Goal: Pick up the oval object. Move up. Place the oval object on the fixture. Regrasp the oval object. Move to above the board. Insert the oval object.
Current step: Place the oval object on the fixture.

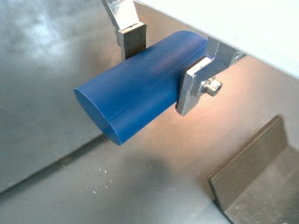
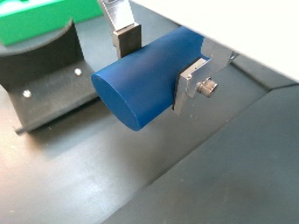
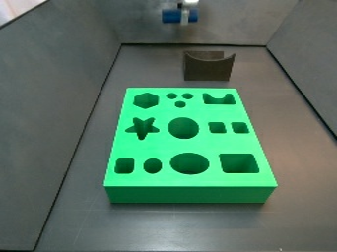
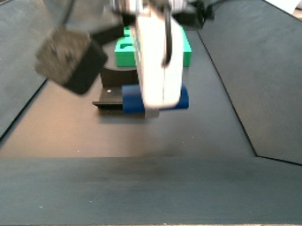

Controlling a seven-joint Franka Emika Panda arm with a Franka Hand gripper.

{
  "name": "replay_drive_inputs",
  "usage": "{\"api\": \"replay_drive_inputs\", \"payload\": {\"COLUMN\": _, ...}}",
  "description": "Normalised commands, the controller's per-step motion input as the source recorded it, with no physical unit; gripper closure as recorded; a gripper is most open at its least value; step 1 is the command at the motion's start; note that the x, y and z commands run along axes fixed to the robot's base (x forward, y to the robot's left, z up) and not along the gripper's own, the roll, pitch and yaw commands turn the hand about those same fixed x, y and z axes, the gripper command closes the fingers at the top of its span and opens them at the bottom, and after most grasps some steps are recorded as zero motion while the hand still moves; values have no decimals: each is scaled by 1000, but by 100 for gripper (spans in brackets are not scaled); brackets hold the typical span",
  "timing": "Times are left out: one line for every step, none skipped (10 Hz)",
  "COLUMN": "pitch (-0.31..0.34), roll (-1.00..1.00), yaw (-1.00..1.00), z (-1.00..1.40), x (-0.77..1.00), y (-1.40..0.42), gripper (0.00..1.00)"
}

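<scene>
My gripper (image 1: 163,72) is shut on the oval object (image 1: 122,101), a smooth blue peg lying crosswise between the two silver fingers (image 1: 197,83). The same grip shows in both wrist views, peg (image 2: 140,92) between the pads of the gripper (image 2: 158,68). In a side view the gripper (image 3: 178,12) hangs high, behind the dark notched fixture (image 3: 207,65) and the green board (image 3: 191,148). From the opposite side the peg (image 4: 132,102) hangs in the gripper (image 4: 158,95), in front of the fixture (image 4: 109,95) and board (image 4: 123,53). The fixture (image 2: 47,74) lies well below the peg, off to one side.
Dark sloping walls (image 3: 79,89) enclose the floor on both sides. A blurred dark block (image 4: 71,57) on the arm covers part of that side view. A corner of the board (image 2: 35,22) shows beyond the fixture, and a grey edge of the fixture (image 1: 251,179) shows too.
</scene>
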Motion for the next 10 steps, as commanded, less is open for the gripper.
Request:
{"api": "replay_drive_inputs", "payload": {"pitch": 59, "roll": 43, "yaw": -25, "z": 1000, "x": -22, "y": 0, "gripper": 100}}
{"api": "replay_drive_inputs", "payload": {"pitch": 66, "roll": 52, "yaw": -19, "z": 964, "x": -25, "y": -1, "gripper": 100}}
{"api": "replay_drive_inputs", "payload": {"pitch": 71, "roll": 56, "yaw": -12, "z": 801, "x": -20, "y": -1, "gripper": 100}}
{"api": "replay_drive_inputs", "payload": {"pitch": 76, "roll": 57, "yaw": -2, "z": 637, "x": -14, "y": -1, "gripper": 100}}
{"api": "replay_drive_inputs", "payload": {"pitch": 84, "roll": 60, "yaw": 7, "z": 469, "x": -6, "y": 0, "gripper": 100}}
{"api": "replay_drive_inputs", "payload": {"pitch": 99, "roll": 60, "yaw": 17, "z": 246, "x": 2, "y": 1, "gripper": 100}}
{"api": "replay_drive_inputs", "payload": {"pitch": -22, "roll": -27, "yaw": 1000, "z": 346, "x": 508, "y": -1000, "gripper": 100}}
{"api": "replay_drive_inputs", "payload": {"pitch": -21, "roll": -26, "yaw": 1000, "z": 301, "x": 514, "y": -1000, "gripper": 100}}
{"api": "replay_drive_inputs", "payload": {"pitch": -13, "roll": -26, "yaw": 1000, "z": 289, "x": 480, "y": -1000, "gripper": 100}}
{"api": "replay_drive_inputs", "payload": {"pitch": -6, "roll": -24, "yaw": 1000, "z": 260, "x": 417, "y": -954, "gripper": 100}}
